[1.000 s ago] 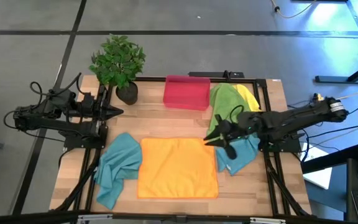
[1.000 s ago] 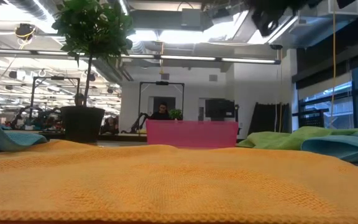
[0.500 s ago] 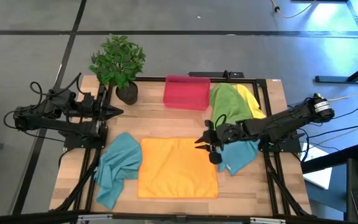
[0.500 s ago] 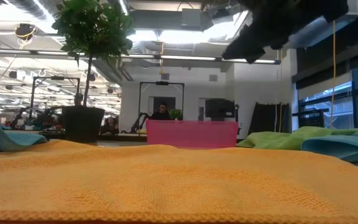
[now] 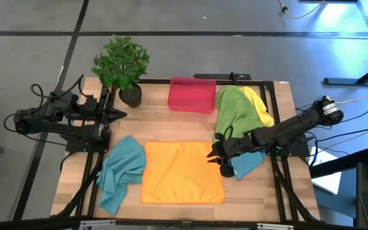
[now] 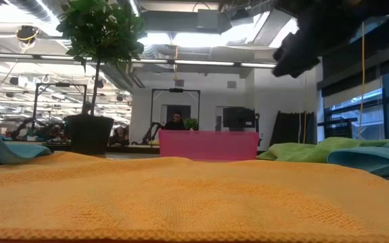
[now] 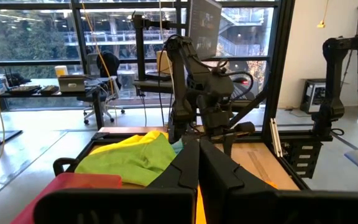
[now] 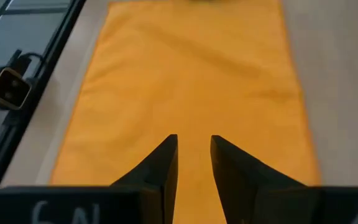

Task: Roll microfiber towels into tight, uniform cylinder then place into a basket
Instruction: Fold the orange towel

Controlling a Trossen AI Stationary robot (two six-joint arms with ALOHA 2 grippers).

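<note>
Microfiber towels lie on the wooden worktop (image 5: 171, 121): a crumpled teal cloth (image 5: 120, 171) at left, then a flat square orange towel (image 5: 183, 172) in the middle, unrolled. The red-pink plastic basket (image 5: 192, 94) sits behind it, empty. The left end effector (image 5: 121, 115) rests closed near the plant. In the last second the right end effector (image 5: 213, 153) has come down over the orange towel's right edge, fingers slightly parted, holding nothing; rolling has probably not begun.

The right teal towel (image 5: 246, 161) is partly hidden beneath the right arm; the orange towel (image 6: 194, 199) is cut off at the low view's bottom edge.
</note>
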